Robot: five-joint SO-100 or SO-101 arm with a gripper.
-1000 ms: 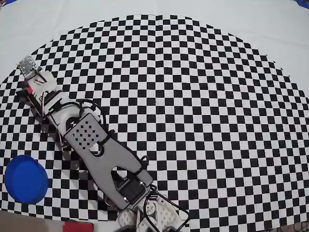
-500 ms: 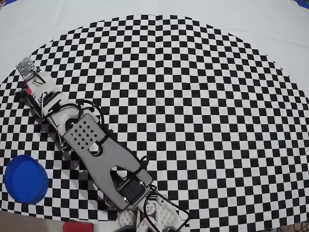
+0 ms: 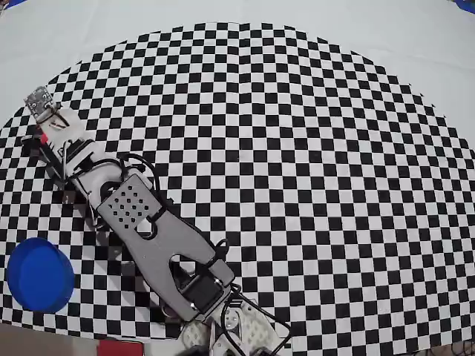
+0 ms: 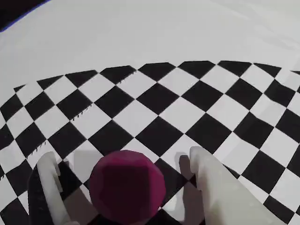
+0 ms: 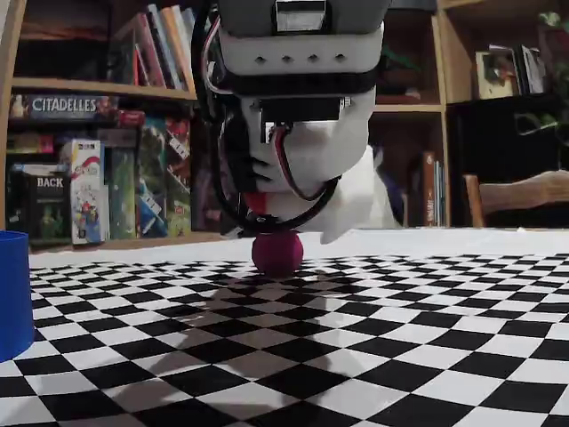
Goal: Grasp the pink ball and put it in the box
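In the overhead view, the grey and white plastic arm [image 3: 148, 230] is stretching diagonally from the bottom edge toward the upper left over the black-and-white checkered mat [image 3: 312, 185]. The round, glossy blue box [image 3: 38, 274] is sitting at the lower left, well apart from the arm's tip. The pink ball is hiding under the arm here.

In the wrist view, the gripper [image 4: 124, 161] is hanging over the mat with its jaws standing open, and the pale, matte fingers [image 4: 49, 180] are flanking the pink ball [image 4: 126, 185] on both sides. The ball is looking magenta, smooth and faintly faceted, with a gap showing on each side.

In the fixed view, the ball [image 5: 277, 253] is resting on the checkered surface directly beneath the bulky white gripper body [image 5: 302, 133]. The box's straight blue wall [image 5: 13, 294] is showing at the left edge. Wooden shelves of books and game boxes [image 5: 98, 151] are filling the background.
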